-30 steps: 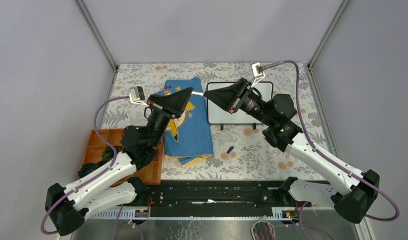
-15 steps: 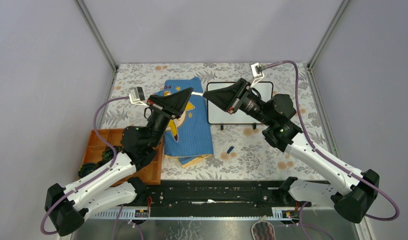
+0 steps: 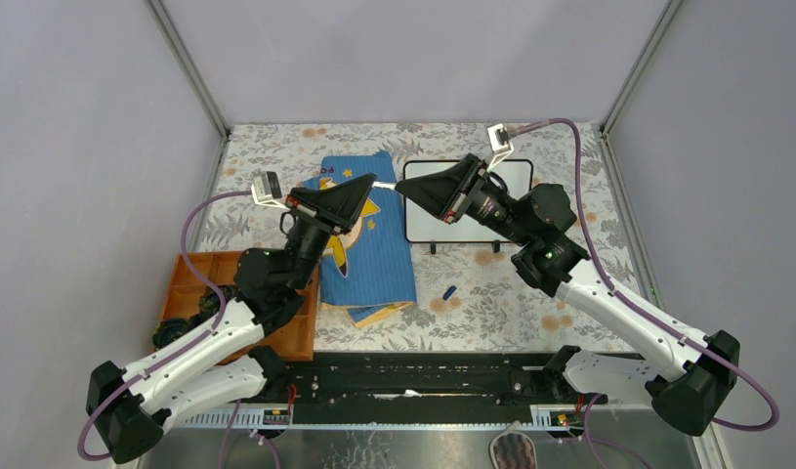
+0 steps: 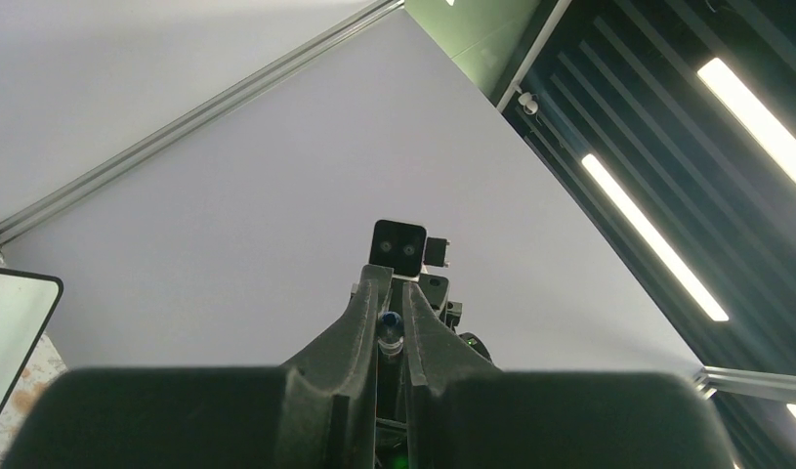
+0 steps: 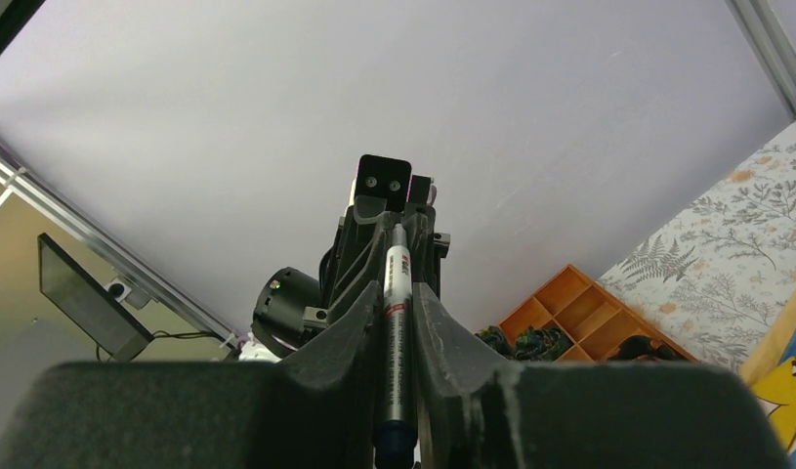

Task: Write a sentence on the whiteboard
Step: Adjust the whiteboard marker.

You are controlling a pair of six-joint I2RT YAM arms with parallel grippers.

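Observation:
My two grippers meet tip to tip above the table's back half, with a white marker (image 3: 389,184) bridging them. The left gripper (image 3: 375,180) is shut on one end; in the left wrist view the grey tip end of the marker (image 4: 390,322) sits pinched near that gripper's (image 4: 393,277) tips. The right gripper (image 3: 401,186) is shut along the marker's (image 5: 392,322) barrel, fingers (image 5: 398,285) pressed on both sides. The whiteboard (image 3: 428,230) lies under the right gripper, partly hidden; its corner (image 4: 8,332) shows at the left edge of the left wrist view. No sentence shows on its visible surface.
A blue cartoon-print cloth (image 3: 374,259) lies left of the board. An orange compartment tray (image 3: 193,283) with dark items sits at the near left, also seen from the right wrist (image 5: 579,308). A small blue cap (image 3: 450,291) lies on the floral tablecloth in front of the board.
Almost nothing: both grippers stay tip to tip on the marker, and the left arm has shifted very slightly.

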